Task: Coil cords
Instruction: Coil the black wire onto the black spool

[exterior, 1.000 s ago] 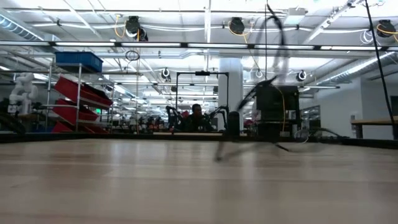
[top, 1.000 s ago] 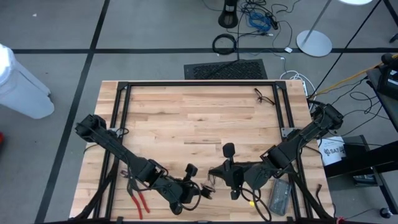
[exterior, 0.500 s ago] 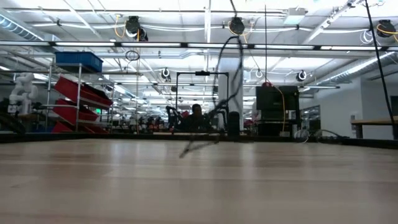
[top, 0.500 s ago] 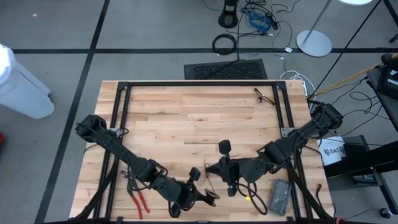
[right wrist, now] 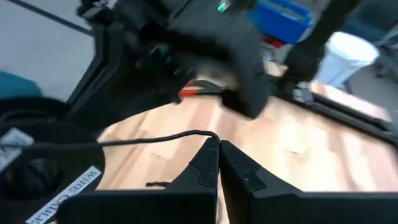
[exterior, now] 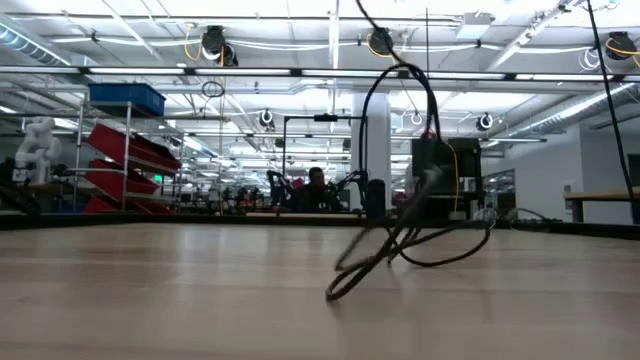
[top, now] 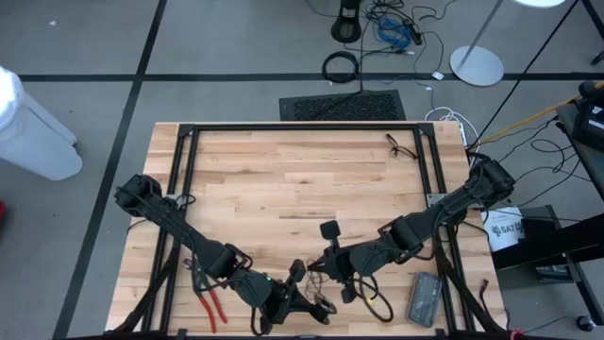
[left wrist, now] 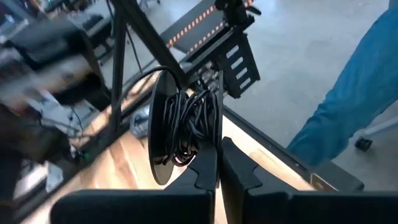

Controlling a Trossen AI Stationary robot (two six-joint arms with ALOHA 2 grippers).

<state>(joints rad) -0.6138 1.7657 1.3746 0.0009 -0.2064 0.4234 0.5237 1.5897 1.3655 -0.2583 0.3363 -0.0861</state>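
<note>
Winding is under way: your left gripper (left wrist: 219, 163) is clamped on the part-wound cord bundle (left wrist: 186, 127) at the desk's (top: 283, 179) near edge, your right gripper (right wrist: 219, 163) pinches the free strand (right wrist: 149, 140), so next lay another loop.

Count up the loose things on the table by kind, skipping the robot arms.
Black cord: 1
Red-handled pliers: 1
Grey box: 1
Small dark wiry item by the far edge: 1
Total: 4
</note>
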